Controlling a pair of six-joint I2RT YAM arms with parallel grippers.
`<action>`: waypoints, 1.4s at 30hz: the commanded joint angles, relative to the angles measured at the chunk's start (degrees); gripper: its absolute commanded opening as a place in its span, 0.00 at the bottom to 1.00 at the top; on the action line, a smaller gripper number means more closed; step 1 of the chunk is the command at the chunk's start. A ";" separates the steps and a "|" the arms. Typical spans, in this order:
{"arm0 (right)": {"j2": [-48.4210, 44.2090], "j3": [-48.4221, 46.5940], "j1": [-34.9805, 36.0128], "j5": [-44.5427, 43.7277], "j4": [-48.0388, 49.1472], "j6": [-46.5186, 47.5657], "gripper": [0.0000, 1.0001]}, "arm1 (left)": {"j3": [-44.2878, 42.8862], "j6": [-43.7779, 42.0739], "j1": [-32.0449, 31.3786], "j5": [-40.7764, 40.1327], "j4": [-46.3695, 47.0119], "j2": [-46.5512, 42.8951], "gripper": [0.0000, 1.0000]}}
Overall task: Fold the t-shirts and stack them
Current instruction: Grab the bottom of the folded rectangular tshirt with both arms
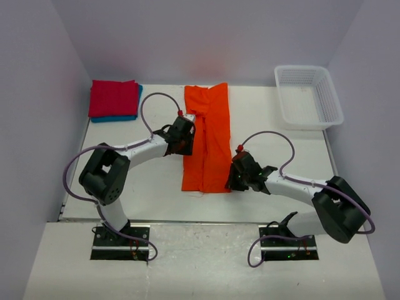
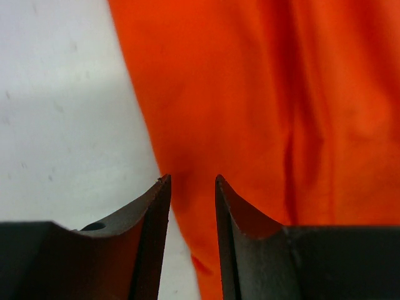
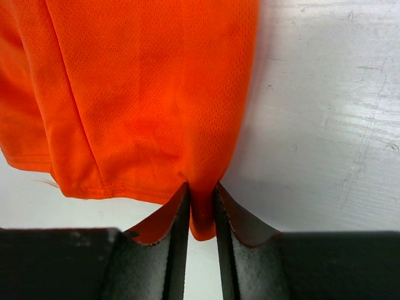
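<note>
Carries white links (image 1: 147, 150) between bulky black joints (image 1: 103, 176), trails looping lilac cables (image 1: 269, 132), wears a small red cap (image 1: 180, 112) at each wrist, ends in dark curved fingers (image 2: 149, 240), sits on black base plates (image 1: 111, 241).

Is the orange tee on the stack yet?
No, the orange tee lies mid-table, apart from the red tee on the blue tee at the far left.

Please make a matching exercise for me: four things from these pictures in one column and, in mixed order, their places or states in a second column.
1. orange t-shirt
2. red t-shirt
3. white basket
4. right claw

a. at the far right of the table
b. shut on the orange corner
c. folded, on top of the blue t-shirt
d. lying long in the middle

Pairs: 1-d, 2-c, 3-a, 4-b
</note>
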State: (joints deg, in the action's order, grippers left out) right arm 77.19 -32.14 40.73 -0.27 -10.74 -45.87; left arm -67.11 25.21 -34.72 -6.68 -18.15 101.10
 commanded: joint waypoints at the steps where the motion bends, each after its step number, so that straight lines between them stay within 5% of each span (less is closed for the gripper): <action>1: 1.38 -0.29 -0.21 -0.08 1.07 -0.10 0.23 | 8.10 4.05 0.18 -0.53 3.81 -3.89 0.36; 3: 1.82 -0.12 -0.30 -0.08 1.43 -0.10 0.09 | 11.37 4.84 0.09 0.00 5.05 -6.60 0.36; 6: 1.74 0.15 -0.21 -0.08 1.60 -0.19 0.00 | 16.30 5.20 -0.61 0.08 5.58 -11.51 0.36; 23: 1.39 1.29 -0.30 -0.08 2.57 0.25 0.00 | 31.86 11.00 -5.18 6.32 4.97 -32.98 0.47; 42: -1.25 2.08 -0.21 -0.08 1.69 0.16 0.00 | 37.75 13.98 -6.41 10.90 14.72 -24.37 0.43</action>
State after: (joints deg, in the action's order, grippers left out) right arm 77.12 -30.81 40.71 0.10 -8.27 -46.04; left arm -30.26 37.91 -40.66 2.87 -6.96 75.55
